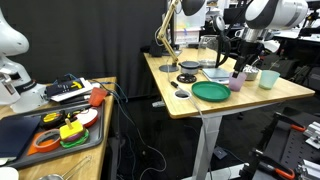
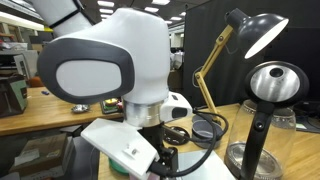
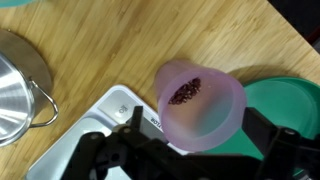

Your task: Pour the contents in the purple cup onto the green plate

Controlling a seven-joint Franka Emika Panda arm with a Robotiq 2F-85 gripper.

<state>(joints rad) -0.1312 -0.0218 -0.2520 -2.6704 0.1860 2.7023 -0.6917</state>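
Observation:
The purple cup (image 3: 205, 115) stands upright on the wooden table, with the small dark contents (image 3: 184, 94) lying in its bottom. The green plate (image 3: 290, 100) lies right beside it. My gripper (image 3: 200, 125) is lowered over the cup with one finger on each side of it. Both fingers show outside the rim with a small gap, so the gripper looks open. In an exterior view the cup (image 1: 238, 81) sits at the plate's (image 1: 211, 91) far edge, under my gripper (image 1: 243, 62). The arm's body hides cup and plate in an exterior view (image 2: 110, 70).
A steel pot (image 3: 15, 85) and a white scale (image 3: 110, 115) sit close to the cup. A mint-green cup (image 1: 268, 78), black discs (image 1: 187, 78) and a desk lamp (image 2: 255, 30) share the table. A second table (image 1: 40, 125) holds tools.

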